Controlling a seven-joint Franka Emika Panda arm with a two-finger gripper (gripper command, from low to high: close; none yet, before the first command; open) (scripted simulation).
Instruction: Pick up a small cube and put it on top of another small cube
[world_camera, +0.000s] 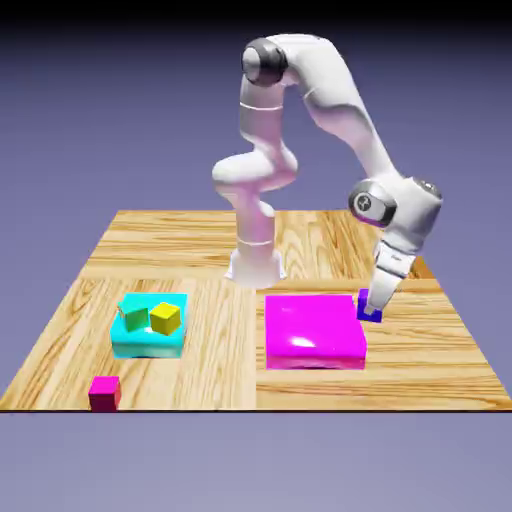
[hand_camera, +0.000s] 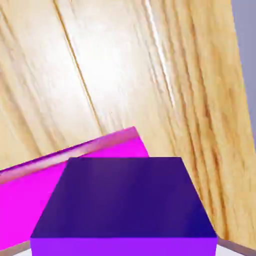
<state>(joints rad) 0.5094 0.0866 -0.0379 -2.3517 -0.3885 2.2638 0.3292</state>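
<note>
The small purple cube (world_camera: 366, 303) is just off the far right corner of the flat magenta slab (world_camera: 313, 331), low over the wooden table. My gripper (world_camera: 373, 310) comes down from above, and its fingers stand on either side of the cube, shut on it. In the hand view the purple cube (hand_camera: 125, 200) fills the lower half and hides the fingertips. An edge of the magenta slab (hand_camera: 60, 175) shows behind it.
A cyan slab (world_camera: 140, 345) on the exterior view's left carries a small yellow cube (world_camera: 165, 318) and a small green cube (world_camera: 135, 319). A small magenta cube (world_camera: 104, 392) sits near the table's front left edge (world_camera: 60, 408).
</note>
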